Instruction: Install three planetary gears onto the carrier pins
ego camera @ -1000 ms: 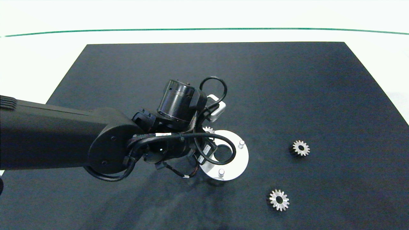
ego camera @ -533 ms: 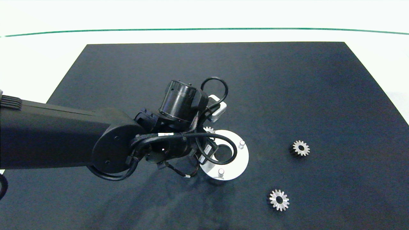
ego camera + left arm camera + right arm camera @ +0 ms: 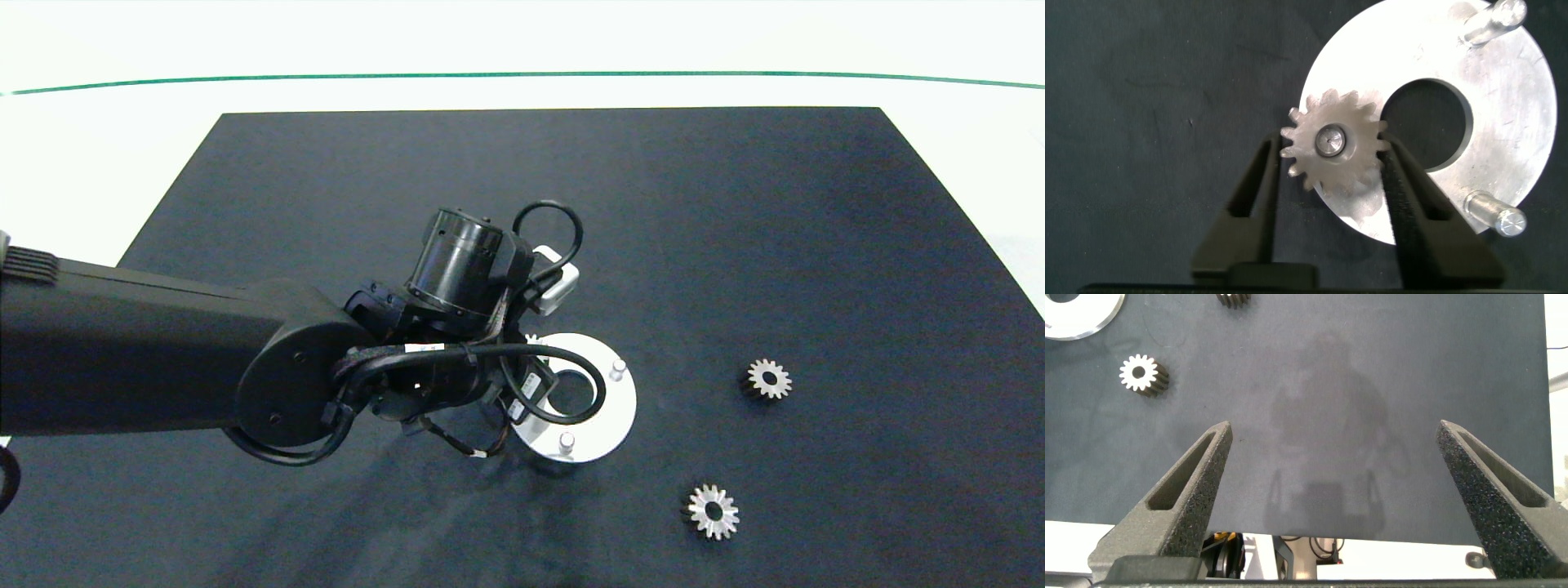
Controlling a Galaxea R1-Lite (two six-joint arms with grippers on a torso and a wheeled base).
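Broadly, a dark mat [image 3: 735, 245] covers the table, and the left arm reaches in over it to the white disc [image 3: 612, 412] near the middle. The left gripper [image 3: 1333, 167] hangs over the disc's edge with its fingers flanking a gear [image 3: 1333, 147]; that gear is threaded on a pin whose tip shows through its centre hole. The fingers stand just outside the teeth, touching or nearly so, and whether they grip cannot be told for sure; they look about ready to let go. The right gripper [image 3: 1331, 498] is parked well off to the side over bare mat, fingers wide apart and empty. So by my reckoning one gear of three is on, or as good as on, and two remain: one gear [image 3: 767, 379] lies flat to the right of the disc, another [image 3: 713, 512] nearer the front edge, both well apart from the disc. Two pins stand bare, one [image 3: 618, 369] on the far side and one [image 3: 565, 442] on the near side. All three gears lie face up, bore axes vertical, matching the upright pins; being round, they have no long axis to speak of.
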